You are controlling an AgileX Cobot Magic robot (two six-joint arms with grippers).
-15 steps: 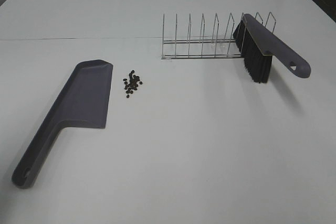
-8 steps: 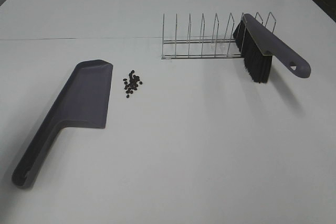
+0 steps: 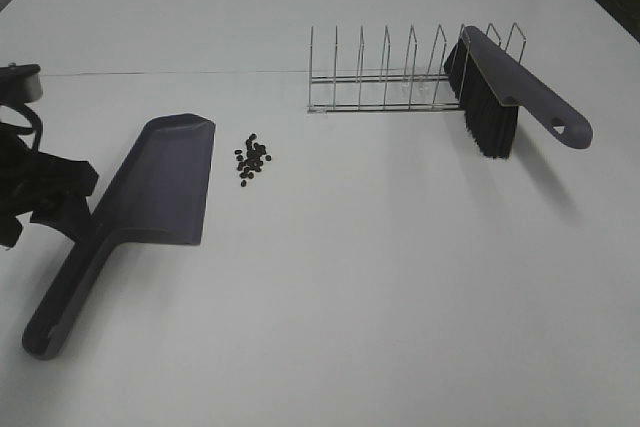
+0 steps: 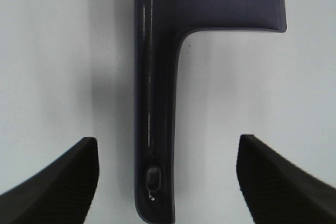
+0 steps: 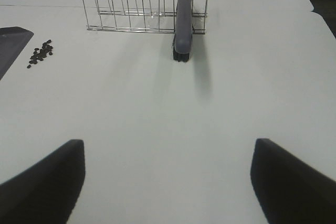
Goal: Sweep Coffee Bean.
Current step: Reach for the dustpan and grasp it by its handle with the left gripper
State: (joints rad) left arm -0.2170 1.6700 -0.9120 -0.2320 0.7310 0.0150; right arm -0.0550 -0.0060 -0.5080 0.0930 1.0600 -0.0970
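Table (image 3: pixel 400 287): a white surface that fills almost the whole exterior view, with a thin seam line across its upper part.
Dustpan (image 3: pixel 150 192): grey, lying flat at left of centre in the exterior view; its blade points toward the upper part of the frame and its long handle runs down to the lower left, ending in a hanging hole.
Wire rack (image 3: pixel 385 82): thin metal dividers in a row, upper right of centre.
Brush (image 3: pixel 500 87): grey handle and black bristles, propped in the right end of the wire rack, with the handle slanting out to the right.
Left gripper (image 4: pixel 168 150): released, jaws spread wide; the dustpan handle lies between them, with bare table on either side. In the exterior view it sits at the left edge, next to the handle.
Right gripper (image 5: pixel 168 150): released, jaws wide apart, only bare table between them.
Coffee beans (image 3: pixel 252 158): a loose dark cluster on the table just right of the dustpan blade, apart from it and well left of the wire rack.
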